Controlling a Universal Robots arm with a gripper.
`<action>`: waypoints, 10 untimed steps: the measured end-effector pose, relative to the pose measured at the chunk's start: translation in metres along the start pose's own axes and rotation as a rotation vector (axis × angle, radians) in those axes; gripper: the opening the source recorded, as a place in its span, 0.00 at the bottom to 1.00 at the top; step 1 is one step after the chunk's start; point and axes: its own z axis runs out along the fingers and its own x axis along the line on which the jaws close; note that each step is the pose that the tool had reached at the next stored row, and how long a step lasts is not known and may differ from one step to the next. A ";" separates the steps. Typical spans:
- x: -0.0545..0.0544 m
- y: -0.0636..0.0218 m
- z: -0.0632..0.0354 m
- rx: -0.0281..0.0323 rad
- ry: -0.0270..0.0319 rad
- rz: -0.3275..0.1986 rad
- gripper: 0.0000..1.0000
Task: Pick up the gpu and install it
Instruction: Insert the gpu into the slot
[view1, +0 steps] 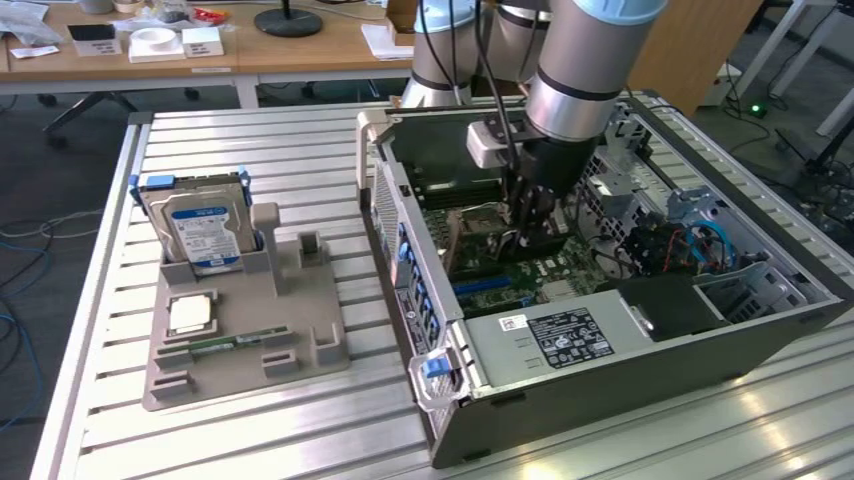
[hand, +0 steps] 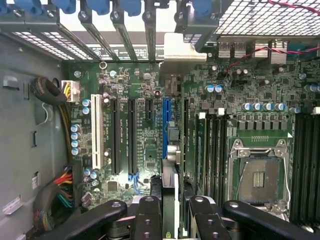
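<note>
The tool (hand: 172, 222), half closed, holds the gpu (hand: 170, 185) over the blue slot (hand: 164, 125). If the gpu is tilted, it can jam.

In the wrist view the gripper (hand: 172, 200) is covering part of the gpu (hand: 170, 170), whose edge-on faces are probably lying hidden.

Arm (view1: 577, 60) reaching straight down from above, gripper (view1: 530, 238) pointing at the floor, its dark fingers (hand: 148, 216) pinched against both faces of the gpu (hand: 169, 182), held edge-on between them.
</note>
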 end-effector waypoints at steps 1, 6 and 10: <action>0.000 0.0003 0.0011 -0.0001 0.0000 0.000 0.26; 0.001 0.0026 0.0068 0.0000 0.0000 0.000 0.26; 0.001 0.0028 0.0070 -0.0001 0.0002 0.000 0.26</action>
